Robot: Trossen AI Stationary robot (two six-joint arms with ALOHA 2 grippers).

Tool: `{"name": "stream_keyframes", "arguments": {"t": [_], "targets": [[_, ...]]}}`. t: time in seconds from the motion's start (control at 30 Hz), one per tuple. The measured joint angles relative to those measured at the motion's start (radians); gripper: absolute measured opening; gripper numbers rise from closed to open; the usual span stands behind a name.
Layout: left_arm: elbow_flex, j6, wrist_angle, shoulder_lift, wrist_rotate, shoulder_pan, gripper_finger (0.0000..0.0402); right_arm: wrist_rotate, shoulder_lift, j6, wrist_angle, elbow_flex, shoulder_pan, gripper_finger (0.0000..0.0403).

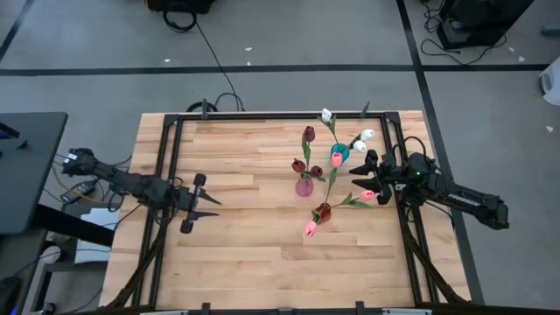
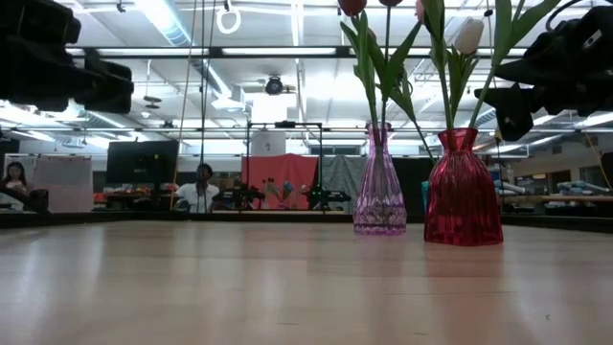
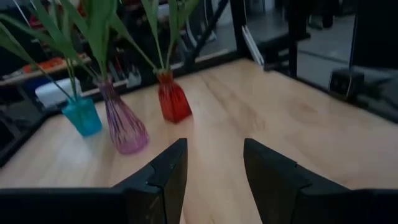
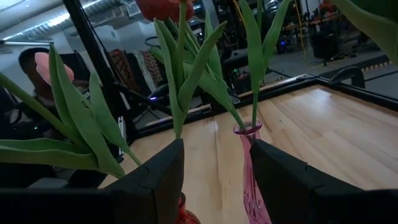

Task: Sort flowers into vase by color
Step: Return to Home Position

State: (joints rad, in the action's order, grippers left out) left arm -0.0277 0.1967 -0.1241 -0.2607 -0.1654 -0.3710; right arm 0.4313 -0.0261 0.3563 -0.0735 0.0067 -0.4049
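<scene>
Low view: flowers (image 2: 467,36) rise upright from vases (image 2: 463,192).

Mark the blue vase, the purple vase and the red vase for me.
blue vase (image 3: 84,118), left wrist view, on its rounded body.
purple vase (image 3: 127,132), left wrist view, on its wide lower belly.
red vase (image 3: 173,102), left wrist view, on the middle of its body.
</scene>
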Motion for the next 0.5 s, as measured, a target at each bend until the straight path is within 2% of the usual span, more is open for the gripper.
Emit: {"name": "stream_keyframes", "arguments": {"t": [0.2, 0.5], "targets": [[0.0, 0.0, -0.01, 0.086, -0.002, 0.004, 0.0163, 0.0, 0.0, 0.0, 0.0, 0.0, 0.0, 0.0197], [0.0, 0.0, -0.071, 0.089, -0.002, 0.005, 0.0163, 0.0, 0.0, 0.0, 0.0, 0.0, 0.0, 0.0197]]}}
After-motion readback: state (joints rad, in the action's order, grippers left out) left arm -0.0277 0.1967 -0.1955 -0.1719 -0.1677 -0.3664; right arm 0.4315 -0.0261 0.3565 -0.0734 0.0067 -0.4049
